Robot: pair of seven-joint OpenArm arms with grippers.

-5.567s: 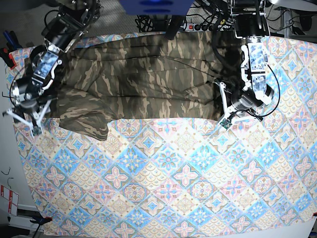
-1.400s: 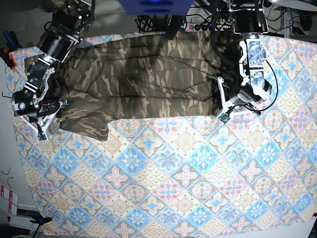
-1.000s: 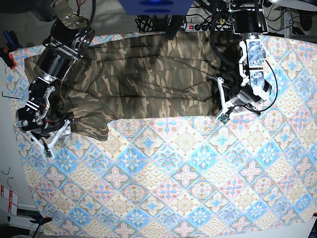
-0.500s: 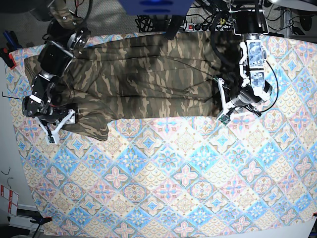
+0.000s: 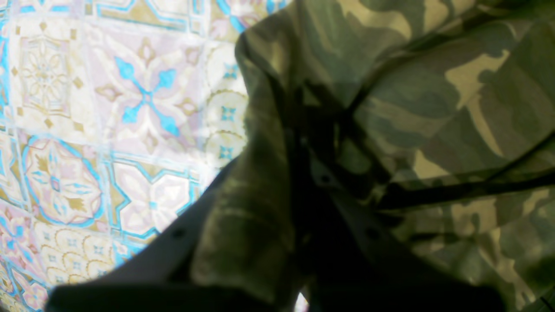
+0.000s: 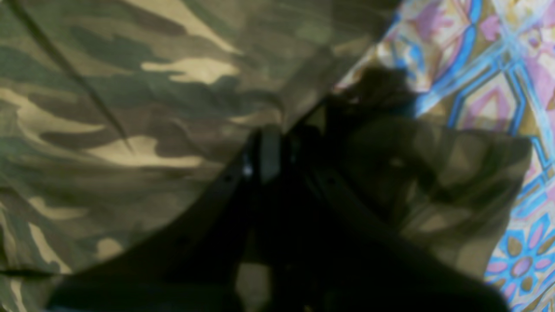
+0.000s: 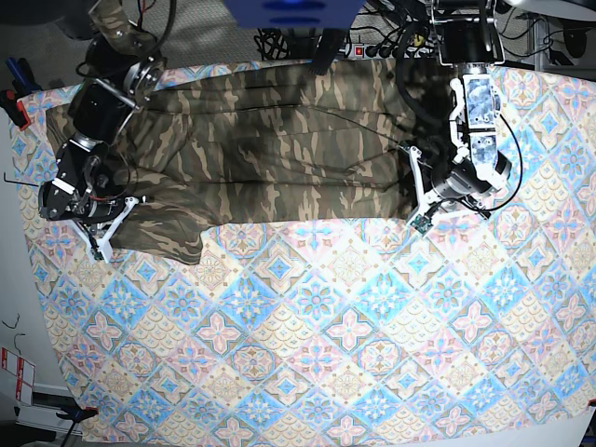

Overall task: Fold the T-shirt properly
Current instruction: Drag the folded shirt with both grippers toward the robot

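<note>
While the T-shirt [image 7: 261,149] lies spread lengthwise along the far edge of the table [image 7: 354,354], its camouflage cloth is bunched and folded at both ends. At the base view's right end, the left end effector [image 7: 421,200] is clamped on the T-shirt's edge; its wrist view shows cloth [image 5: 269,182] pinched between the dark fingers. At the other end, the right end effector [image 7: 104,228] is closed on the T-shirt [image 6: 130,130] near a rumpled sleeve, fabric draped over its fingers. A colourful tile-patterned cloth [image 7: 307,307] covers the table.
</note>
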